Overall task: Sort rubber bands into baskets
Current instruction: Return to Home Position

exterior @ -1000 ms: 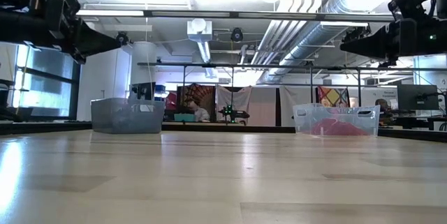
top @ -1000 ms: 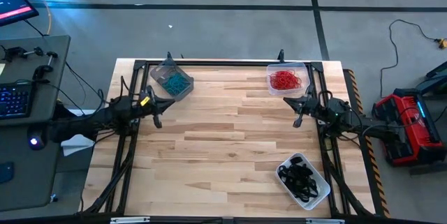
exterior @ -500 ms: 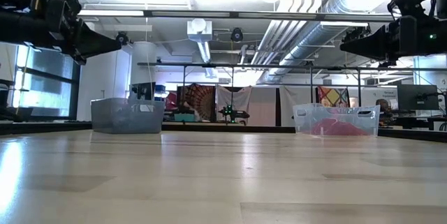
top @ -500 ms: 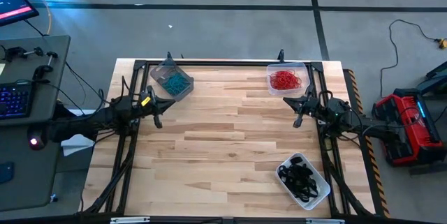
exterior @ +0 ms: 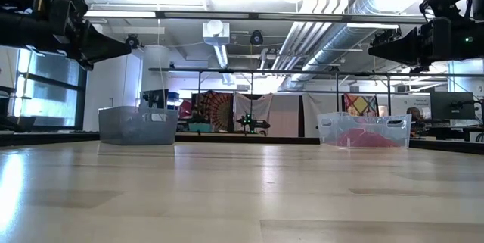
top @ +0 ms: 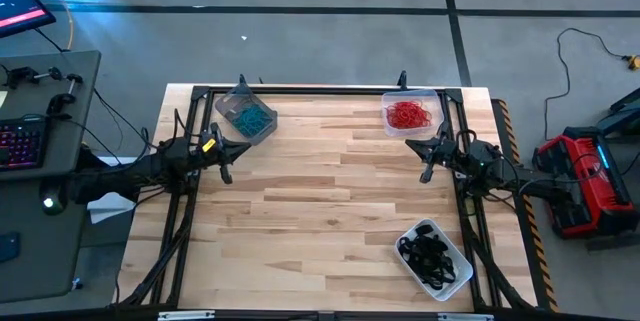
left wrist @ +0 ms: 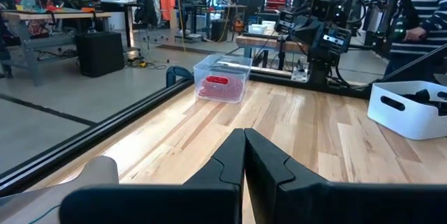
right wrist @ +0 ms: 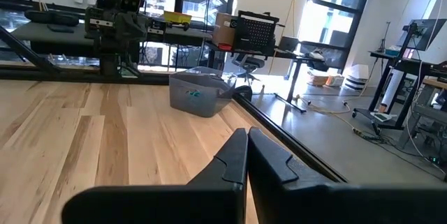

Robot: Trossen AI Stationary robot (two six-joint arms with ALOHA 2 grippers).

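Inside tubs (top: 462,263): teal bands (top: 248,117) heaped; red bands (top: 408,115) heaped; blk bands (top: 427,253) tangled.

— What differs?
— The keyboard (top: 20,145) left of the tabletop (top: 320,191) glows pink now, no longer blue.
— And the small lamp (top: 47,201) near it?
— Blue a second ago, pale now.

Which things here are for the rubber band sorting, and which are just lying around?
For the job: grey basket with teal bands, clear basket with red bands, white basket with black bands, left gripper, right gripper, both raised.
Just lying about: keyboard, red machine, screen.
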